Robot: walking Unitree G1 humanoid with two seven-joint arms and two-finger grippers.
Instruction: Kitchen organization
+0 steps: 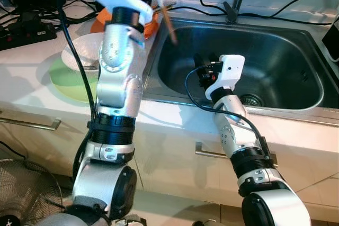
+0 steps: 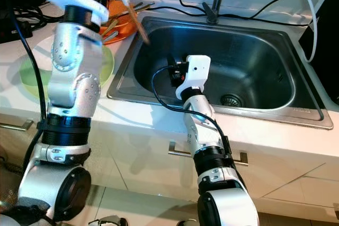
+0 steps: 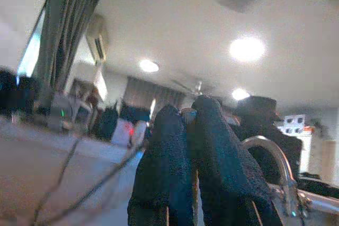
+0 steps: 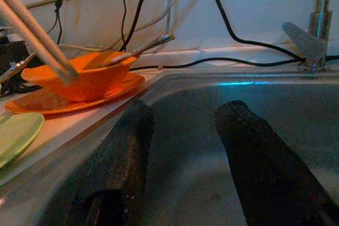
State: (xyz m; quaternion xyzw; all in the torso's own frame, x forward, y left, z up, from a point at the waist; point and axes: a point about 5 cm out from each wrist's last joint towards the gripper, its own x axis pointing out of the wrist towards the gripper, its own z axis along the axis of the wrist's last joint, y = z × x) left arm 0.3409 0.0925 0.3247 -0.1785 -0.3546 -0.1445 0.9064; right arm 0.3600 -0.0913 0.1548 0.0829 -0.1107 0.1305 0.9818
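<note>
Item: my right gripper (image 4: 183, 152), held low inside the steel sink (image 1: 275, 51), centre of the head view. Its two black fingers (image 4: 119, 157) stood well apart with nothing between them, aimed toward the sink's far left corner.

Item: my left gripper (image 3: 183, 152), raised at the upper left of the head view above the counter. Its fingers were pressed together on a pair of wooden chopsticks (image 1: 168, 24).

Item: chopsticks. Long axis slanted; the lower tips pointed down and to the right over the sink's left rim, the upper ends ran up and left into my grip.

Item: orange bowl (image 4: 79, 80), on an orange plate (image 4: 39, 101), upper left, beside the sink; utensils leaned in it.

Item: green plate (image 1: 71, 86) carrying a white bowl (image 1: 85, 51), left of centre, behind my left arm.

Item: faucet (image 1: 235, 1), top centre, behind the sink.
</note>
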